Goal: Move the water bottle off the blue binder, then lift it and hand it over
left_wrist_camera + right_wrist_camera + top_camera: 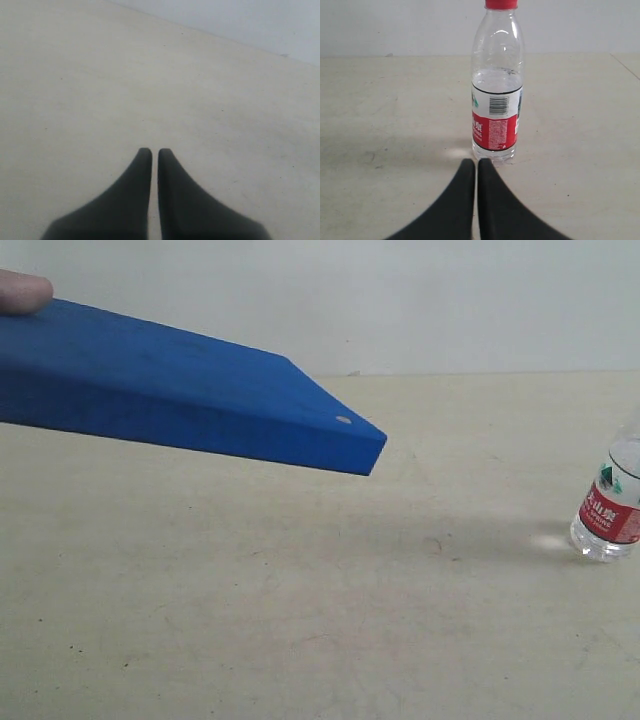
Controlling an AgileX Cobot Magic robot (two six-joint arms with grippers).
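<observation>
The blue binder (180, 390) hangs tilted in the air at the upper left of the exterior view, a person's fingertip (22, 290) on its far corner. No gripper shows in that view. The water bottle (610, 505) stands upright on the table at the right edge, apart from the binder. In the right wrist view the water bottle (496, 85), with red cap and red-and-white label, stands just beyond my right gripper (476, 162), which is shut and empty. My left gripper (155, 151) is shut over bare table with nothing between its fingers.
The beige table (300, 620) spreads under everything and meets a pale wall (400, 300) at the back. The bottle's shadow lies on the table to its left.
</observation>
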